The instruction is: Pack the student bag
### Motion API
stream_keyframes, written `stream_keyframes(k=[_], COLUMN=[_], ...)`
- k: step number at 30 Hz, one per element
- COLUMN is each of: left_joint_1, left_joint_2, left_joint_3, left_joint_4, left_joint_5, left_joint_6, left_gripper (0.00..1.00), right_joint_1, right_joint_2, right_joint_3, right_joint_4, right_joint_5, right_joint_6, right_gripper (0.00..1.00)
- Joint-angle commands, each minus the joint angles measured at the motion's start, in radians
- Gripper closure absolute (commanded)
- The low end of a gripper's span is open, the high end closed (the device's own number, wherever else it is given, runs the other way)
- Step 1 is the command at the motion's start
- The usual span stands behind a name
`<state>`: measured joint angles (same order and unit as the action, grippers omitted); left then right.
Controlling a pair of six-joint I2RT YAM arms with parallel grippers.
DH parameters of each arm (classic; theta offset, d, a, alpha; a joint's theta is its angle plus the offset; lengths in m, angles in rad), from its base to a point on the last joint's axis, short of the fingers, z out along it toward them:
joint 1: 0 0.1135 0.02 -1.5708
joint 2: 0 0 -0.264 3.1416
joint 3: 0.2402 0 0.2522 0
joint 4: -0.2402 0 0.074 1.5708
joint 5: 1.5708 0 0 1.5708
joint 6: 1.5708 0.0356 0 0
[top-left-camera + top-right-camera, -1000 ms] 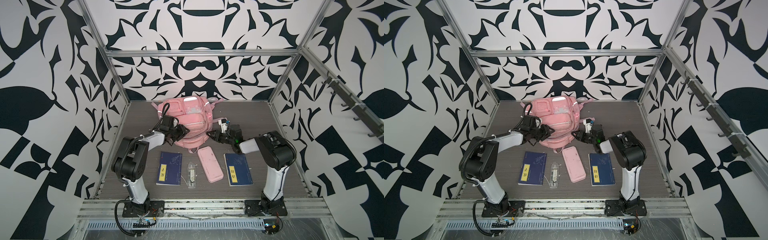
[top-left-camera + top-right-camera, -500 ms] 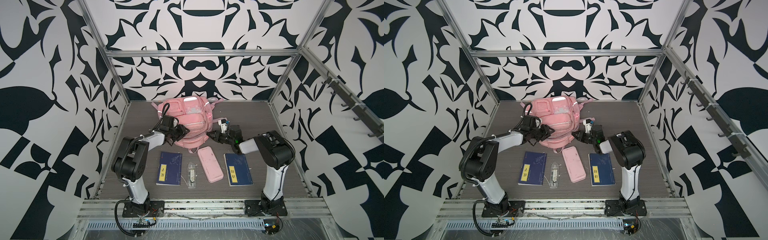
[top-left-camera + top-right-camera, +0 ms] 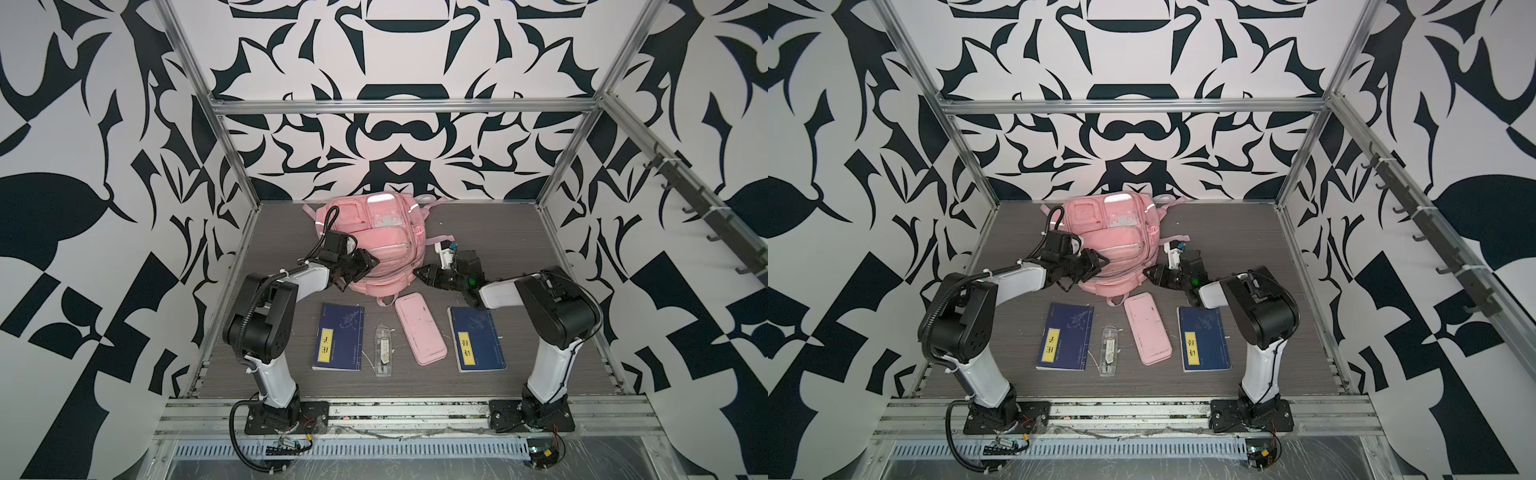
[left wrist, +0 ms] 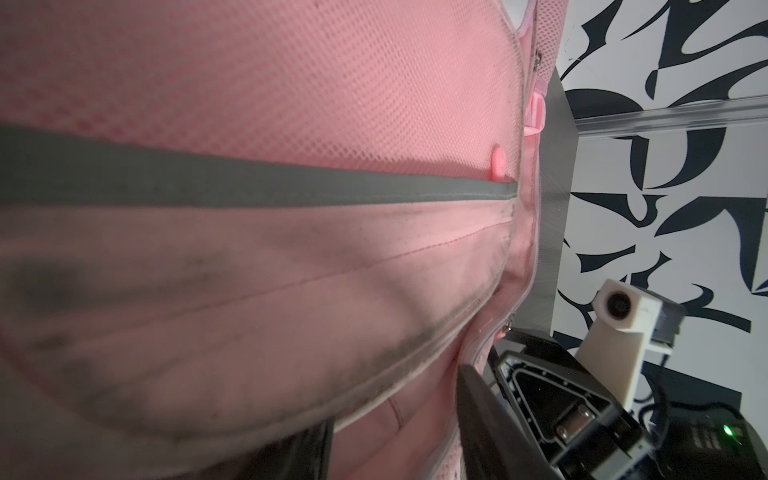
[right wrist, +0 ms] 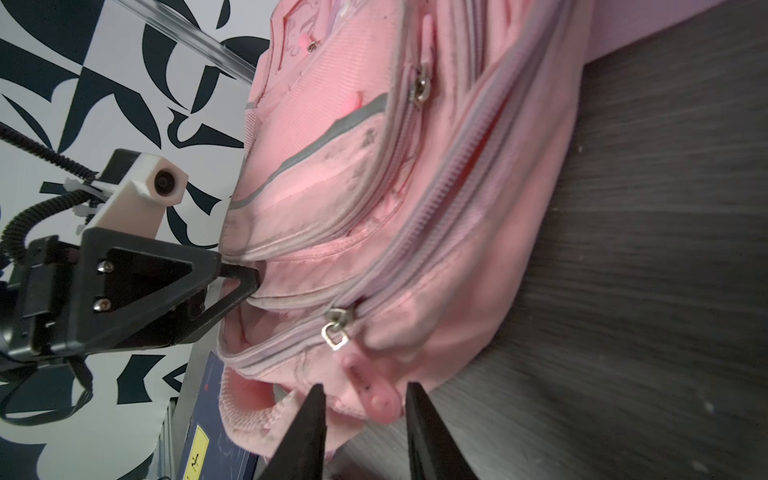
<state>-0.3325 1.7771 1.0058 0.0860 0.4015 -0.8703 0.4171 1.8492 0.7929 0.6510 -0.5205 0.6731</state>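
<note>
Right, the student bag (image 3: 374, 245) lies at the back middle of the worktop (image 3: 498, 232), front pockets facing up, in both top views. The right wrist view gives what those can't. The left gripper (image 5: 249, 276) has its jaws half open at a fold of the bag's front pocket edge. The right gripper (image 5: 363, 388) has its jaws apart, with a pink zip tab (image 5: 374, 399) lying between the tips, unclamped. A metal slider (image 5: 336, 328) sits just beside that tab. The left wrist view is nearly all pink mesh and a grey strip (image 4: 249, 178), and its own jaws show at the bottom edge. In front of the bag lie a blue book (image 3: 338, 340), a clear pouch (image 3: 383, 351), a pink pencil case (image 3: 419, 328) and a second blue book (image 3: 478, 338), side by side. The right arm passes just by that second book's far edge.
</note>
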Motion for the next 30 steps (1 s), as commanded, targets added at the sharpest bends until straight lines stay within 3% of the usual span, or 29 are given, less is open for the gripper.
stream_keyframes(k=[1,8,12,22,30], left_joint_1=[-0.002,-0.002,-0.002,-0.002,-0.002], left_joint_2=[0.010,0.015,0.008,0.007,0.018], left_joint_3=[-0.002,-0.003,-0.010,-0.021,-0.014], left_joint_4=[0.007,0.017,0.017,0.021,0.026], left_joint_5=[0.005,0.008,0.010,0.009,0.013], left_joint_6=[-0.010,-0.014,-0.014,-0.013,-0.017], left_gripper=[0.50,0.50,0.50,0.50,0.50], right_joint_1=[0.055,0.153,0.168,0.186,0.187], right_joint_2=[-0.088,-0.104,-0.109,-0.157,-0.107], right_joint_3=[0.064,0.192,0.222,0.238,0.318], right_joint_4=[-0.219,-0.498,-0.569,-0.632,-0.695], right_joint_5=[0.148,0.406,0.489,0.549,0.543], right_joint_6=[-0.166,-0.326,-0.358,-0.405,-0.447], right_gripper=[0.64,0.62,0.61,0.61,0.60])
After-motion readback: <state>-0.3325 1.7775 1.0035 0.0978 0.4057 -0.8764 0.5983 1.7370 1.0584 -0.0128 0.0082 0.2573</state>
